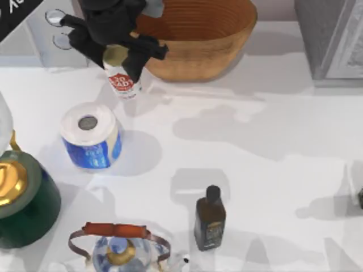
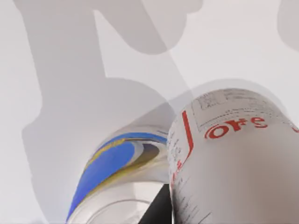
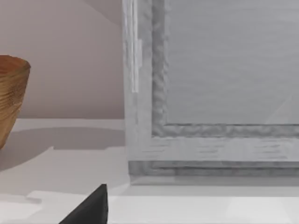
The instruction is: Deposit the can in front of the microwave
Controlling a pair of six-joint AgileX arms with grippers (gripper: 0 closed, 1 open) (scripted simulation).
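The can (image 1: 123, 80) is pinched in the left gripper (image 1: 126, 55), held above the table (image 1: 238, 147) just right of the microwave (image 1: 54, 34) front. Risks, in my judgement: releasing from height would tip it; a leftward swing could strike the dials; the paper roll (image 1: 91, 135) stands near. Right arm parked at the right edge.

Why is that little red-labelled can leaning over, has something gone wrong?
Nothing is spilled or broken. The can tilts because the left gripper is shut on it, near the microwave. Everything else stands upright.
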